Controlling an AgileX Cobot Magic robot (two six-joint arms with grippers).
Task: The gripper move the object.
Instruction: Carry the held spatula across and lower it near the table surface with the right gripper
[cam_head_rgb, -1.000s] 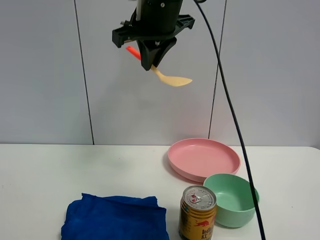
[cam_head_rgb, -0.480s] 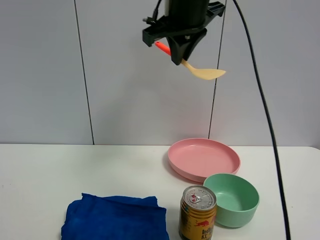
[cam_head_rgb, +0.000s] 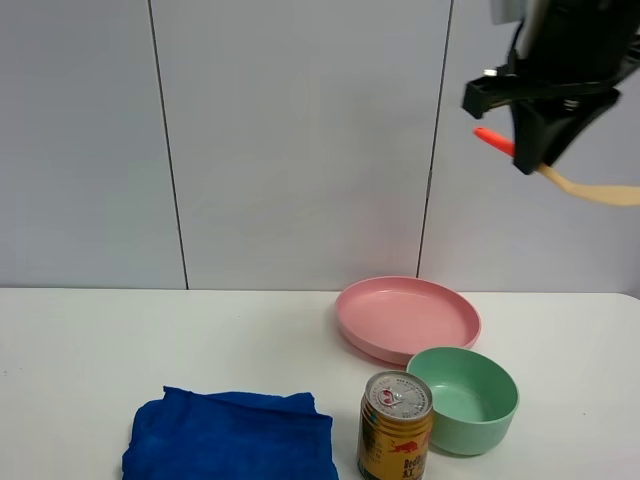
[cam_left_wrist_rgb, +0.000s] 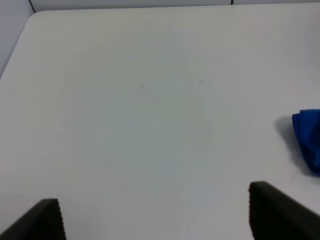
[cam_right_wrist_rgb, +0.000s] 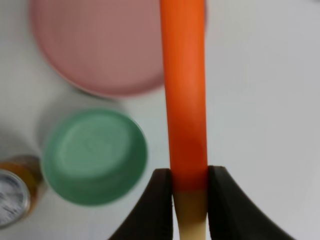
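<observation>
A white table (cam_head_rgb: 90, 350) stands before a pale panelled wall (cam_head_rgb: 300, 140). High above it, at about two o'clock in the exterior view, the right gripper (cam_head_rgb: 530, 160) is clenched on the spatula (cam_head_rgb: 600, 193). The red handle pokes out toward ten o'clock and the tan blade toward four, well clear of everything below. The right wrist view shows both fingers (cam_right_wrist_rgb: 160, 200) pinching where the orange handle meets the pale neck.

The pink plate (cam_head_rgb: 408, 318) lies below and to the left. The green bowl (cam_head_rgb: 462, 397) is at five o'clock from it, the gold can (cam_head_rgb: 396, 425) just beside the bowl at nine o'clock, and the blue cloth (cam_head_rgb: 230, 435) farther on the same way. The left gripper (cam_left_wrist_rgb: 152, 197) hangs spread apart over bare table, holding nothing.

This looks like the carry. The grip is narrow and the blade overhangs, so a steady, unhurried sweep should stop the spatula swivelling. The task names no set-down spot (so I won't guess one). Any descent should stay wide of the bowl rim and the can, with the blade held roughly level until it touches down.
</observation>
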